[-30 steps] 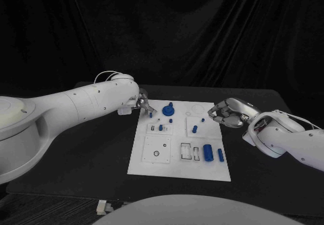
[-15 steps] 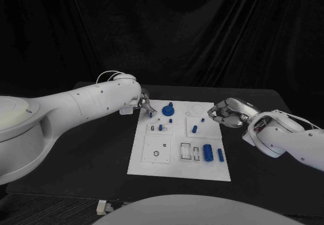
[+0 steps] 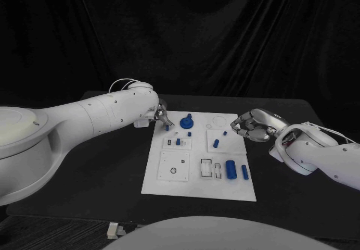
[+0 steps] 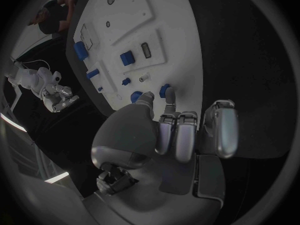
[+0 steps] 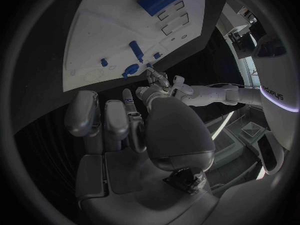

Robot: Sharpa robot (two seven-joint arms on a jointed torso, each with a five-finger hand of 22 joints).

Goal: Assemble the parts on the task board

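The white task board (image 3: 196,183) lies in the middle of the black table. My left hand (image 3: 158,115) hovers at the board's far left corner, its fingertips (image 4: 169,103) open around a small blue part (image 3: 166,125) (image 4: 164,90) standing on the board, not yet gripped. Close beside it a blue round part with a knob (image 3: 187,123) stands in the board. My right hand (image 3: 252,126) hangs by the board's far right edge, its fingers (image 5: 116,119) curled in with nothing in them. A fat blue cylinder (image 3: 231,170) and a slimmer one (image 3: 245,172) lie near the right edge.
Several small blue pegs (image 3: 216,142) stand mid-board. A raised square plate with a hole (image 3: 174,166) sits on the near left. Rectangular slots (image 3: 208,166) lie beside it. Bare black table (image 3: 98,172) surrounds the board.
My left arm has eased slightly toward the board, the blue part still standing at its fingertips. The right hand and the parts on the board have not moved.
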